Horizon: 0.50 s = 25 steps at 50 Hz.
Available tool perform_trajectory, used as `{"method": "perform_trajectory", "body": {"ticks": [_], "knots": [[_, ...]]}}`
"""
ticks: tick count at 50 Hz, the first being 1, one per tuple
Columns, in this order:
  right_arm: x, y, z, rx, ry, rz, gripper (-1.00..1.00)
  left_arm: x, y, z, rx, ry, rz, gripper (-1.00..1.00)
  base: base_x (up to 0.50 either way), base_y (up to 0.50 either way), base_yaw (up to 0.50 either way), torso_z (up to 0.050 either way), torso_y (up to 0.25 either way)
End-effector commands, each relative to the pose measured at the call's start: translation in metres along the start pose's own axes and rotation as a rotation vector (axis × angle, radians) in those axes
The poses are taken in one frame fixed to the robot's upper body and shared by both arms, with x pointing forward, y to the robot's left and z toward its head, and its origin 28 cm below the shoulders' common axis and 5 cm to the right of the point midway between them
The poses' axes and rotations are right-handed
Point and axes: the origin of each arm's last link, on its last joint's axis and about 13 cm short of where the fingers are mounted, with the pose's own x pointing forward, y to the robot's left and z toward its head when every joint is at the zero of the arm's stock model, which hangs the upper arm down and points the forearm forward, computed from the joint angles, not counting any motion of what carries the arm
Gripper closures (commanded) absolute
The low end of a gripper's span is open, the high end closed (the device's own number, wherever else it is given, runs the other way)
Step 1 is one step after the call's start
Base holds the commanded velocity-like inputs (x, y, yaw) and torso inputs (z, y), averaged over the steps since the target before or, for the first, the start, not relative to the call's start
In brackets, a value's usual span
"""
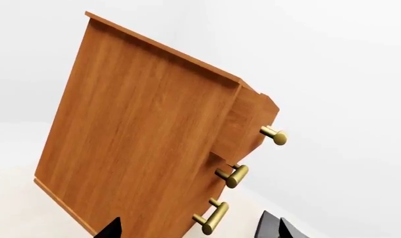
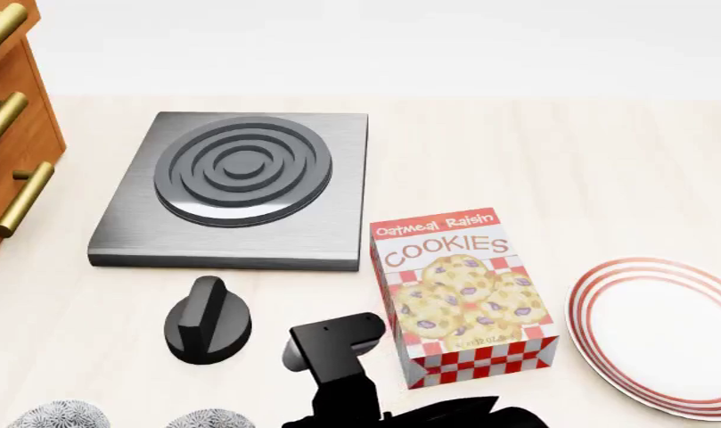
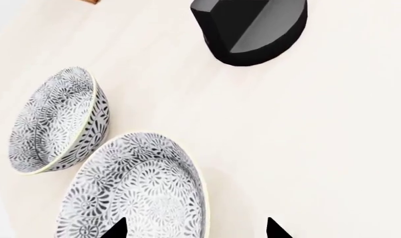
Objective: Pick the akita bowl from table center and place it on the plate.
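Floral-patterned round akita bowl (image 3: 137,191); beside it, identical bowl (image 3: 55,121).

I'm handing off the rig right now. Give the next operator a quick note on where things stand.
Right gripper: open, empty, hanging over the nearer patterned bowl.
Left gripper: open, empty, facing the wooden drawers, away from the job.
Both patterned bowls sit at the table's near edge, left of the arm; second bowl beside the first.
Plate: bare, at right past the cookie box.
Done: nothing grasped. Left: grip bowl, lift, set on plate.
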Motion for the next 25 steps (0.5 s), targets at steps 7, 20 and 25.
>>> {"method": "perform_trajectory", "body": {"ticks": [7, 20, 25], "knots": [[0.0036, -0.0021, -0.0005, 0.001, 0.007, 0.004, -1.0, -0.0012, -0.0001, 0.0017, -0.005, 0.0, -0.002, -1.0, 0.0, 0.0, 0.0, 0.0, 0.0], [0.0096, -0.0051, -0.0039, 0.006, 0.017, 0.008, -1.0, -0.0015, 0.0001, 0.0028, -0.008, -0.002, -0.002, -1.0, 0.0, 0.0, 0.0, 0.0, 0.0], [0.0104, -0.0059, -0.0036, 0.009, 0.019, 0.007, -1.0, -0.002, 0.0003, 0.0035, -0.01, -0.003, -0.002, -1.0, 0.0, 0.0, 0.0, 0.0, 0.0]]}}
